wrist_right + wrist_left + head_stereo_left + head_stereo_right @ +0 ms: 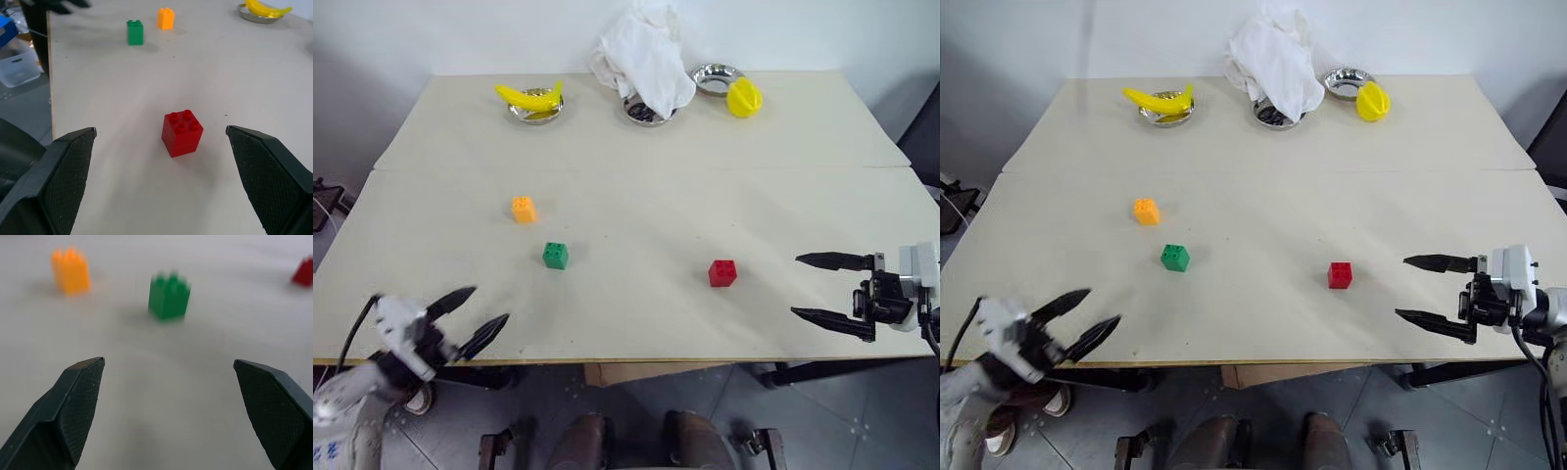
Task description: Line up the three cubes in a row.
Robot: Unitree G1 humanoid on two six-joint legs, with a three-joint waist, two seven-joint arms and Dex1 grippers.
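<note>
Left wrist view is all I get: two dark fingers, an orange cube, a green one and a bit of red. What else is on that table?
Observer: Along the table's far side stand three metal dishes; a yellow banana lies on the leftmost one.
Operator: And the other two dishes?
Observer: A white cloth is heaped over the middle dish, and a rounded yellow toy fruit leans at the right one.
Operator: Is the red cube close to the other two?
Observer: No. The orange cube and green cube sit near each other, the red one apart, in front of the open right hand.
</note>
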